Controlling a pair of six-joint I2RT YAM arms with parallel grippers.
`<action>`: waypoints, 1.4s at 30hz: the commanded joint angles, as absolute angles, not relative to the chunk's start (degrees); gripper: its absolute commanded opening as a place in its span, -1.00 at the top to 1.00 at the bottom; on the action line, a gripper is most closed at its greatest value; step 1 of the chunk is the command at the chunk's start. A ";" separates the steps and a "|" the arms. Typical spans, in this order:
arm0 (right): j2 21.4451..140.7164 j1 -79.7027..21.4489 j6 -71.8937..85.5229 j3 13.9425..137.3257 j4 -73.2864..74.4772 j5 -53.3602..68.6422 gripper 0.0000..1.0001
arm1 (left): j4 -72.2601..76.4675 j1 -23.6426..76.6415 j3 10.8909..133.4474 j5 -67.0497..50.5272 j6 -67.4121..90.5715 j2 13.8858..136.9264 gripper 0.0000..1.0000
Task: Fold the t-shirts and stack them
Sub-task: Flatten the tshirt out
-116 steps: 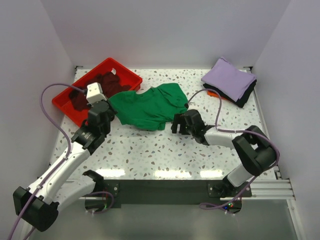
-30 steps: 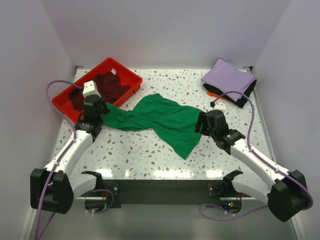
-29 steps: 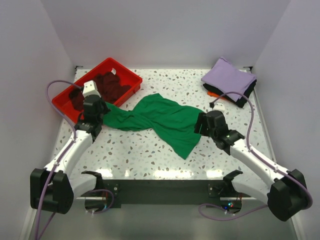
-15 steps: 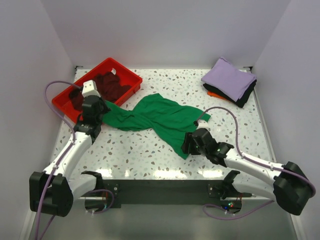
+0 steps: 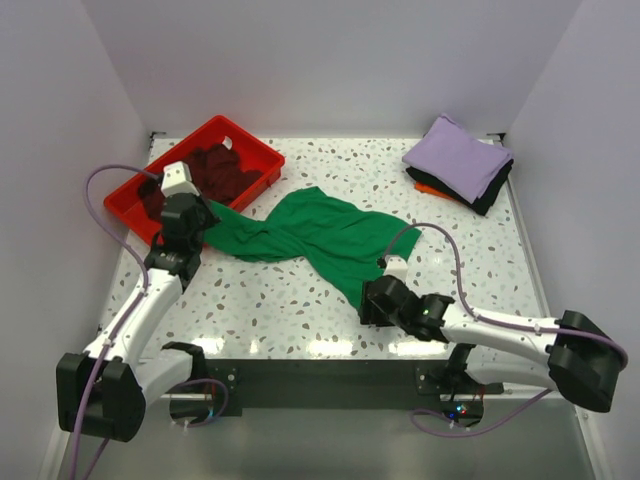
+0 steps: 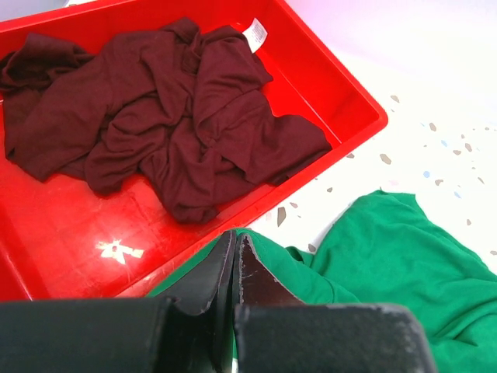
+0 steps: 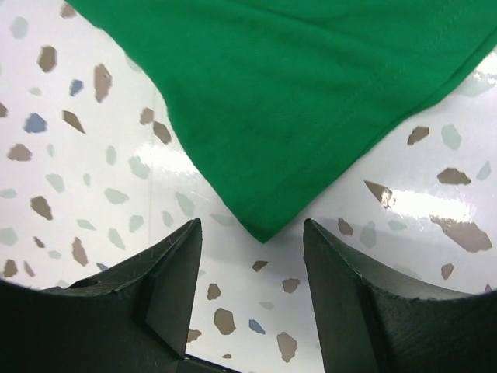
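Observation:
A bright green t-shirt (image 5: 325, 235) lies twisted and stretched across the middle of the table. My left gripper (image 5: 200, 224) is shut on its left end beside the red tray (image 5: 262, 152); in the left wrist view the jaws (image 6: 234, 242) are pressed together with green cloth (image 6: 388, 256) on both sides of them. My right gripper (image 5: 368, 300) is open and low at the shirt's near pointed corner. In the right wrist view that corner (image 7: 264, 221) sits between the spread fingers (image 7: 167, 272), untouched. A dark maroon t-shirt (image 5: 215, 170) lies crumpled in the tray.
At the back right corner stands a folded stack with a lavender shirt (image 5: 458, 155) on top, a black one (image 5: 492, 192) under it and an orange edge (image 5: 425, 187) peeking out. Purple cables loop beside both arms. White walls close in the table's sides.
My right arm has swung from the shirt's right edge down to its near corner, and its jaws have narrowed a little. The left gripper has kept its hold but moved lower and a little to the left.

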State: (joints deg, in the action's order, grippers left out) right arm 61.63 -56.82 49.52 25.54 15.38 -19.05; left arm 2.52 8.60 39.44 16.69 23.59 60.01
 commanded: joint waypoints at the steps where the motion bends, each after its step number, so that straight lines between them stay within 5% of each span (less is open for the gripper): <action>1: 63.36 -58.71 53.79 26.54 17.67 -24.34 -0.16 | 5.89 8.35 39.11 16.00 24.61 58.36 1.00; 9: 68.63 -59.41 54.67 26.72 15.56 -25.31 -0.03 | 6.06 8.35 39.02 15.29 24.52 58.10 1.00; 15: 69.79 -59.33 54.14 27.25 15.64 -24.00 0.44 | 5.98 8.35 39.11 15.12 24.52 58.10 1.00; 16: 69.52 -59.33 54.05 27.25 15.99 -23.99 0.68 | 5.98 8.35 39.11 15.20 24.52 58.18 1.00; 19: 67.69 -59.41 54.05 27.33 17.14 -23.91 0.99 | 6.06 8.35 39.02 14.77 24.70 58.18 1.00; 25: 61.79 -58.37 49.23 30.66 20.30 -28.99 1.00 | 8.52 8.35 38.67 14.24 24.44 61.25 1.00; 30: 63.10 -44.76 37.98 34.80 13.28 -23.66 1.00 | 8.09 8.35 42.79 13.71 23.91 69.16 1.00; 42: 68.56 -27.51 22.60 70.79 17.75 -19.34 1.00 | 1.59 8.35 66.23 11.52 23.56 67.33 1.00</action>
